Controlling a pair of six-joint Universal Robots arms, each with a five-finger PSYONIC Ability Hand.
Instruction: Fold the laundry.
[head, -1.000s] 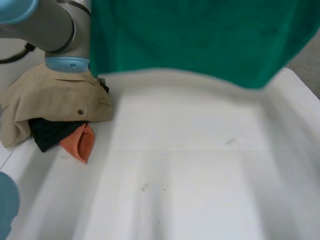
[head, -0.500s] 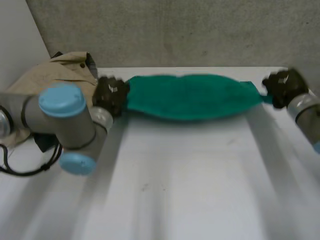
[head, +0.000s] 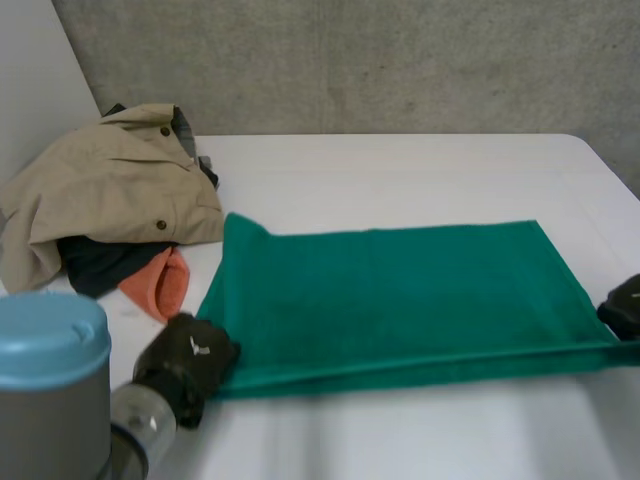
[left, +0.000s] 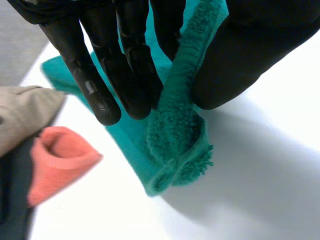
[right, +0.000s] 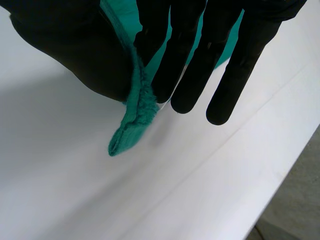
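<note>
The green towel (head: 400, 295), hanging in the air a second ago, now lies spread on the bench (head: 400, 165). The left robot hand (head: 187, 362) and right robot hand (head: 624, 306) have drawn back, pinching its near corners.

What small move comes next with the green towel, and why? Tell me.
The green towel lies flat on the table, left hand and right hand each pinching a near corner; probably lift both corners over to the far edge, halving it.

The left hand (head: 186, 362), low before its grey arm (head: 50, 400), pinches the towel (head: 400, 290) between straight fingers (left: 95, 85) and thumb (left: 250, 45). The right hand (head: 625, 305) pinches it likewise.
</note>
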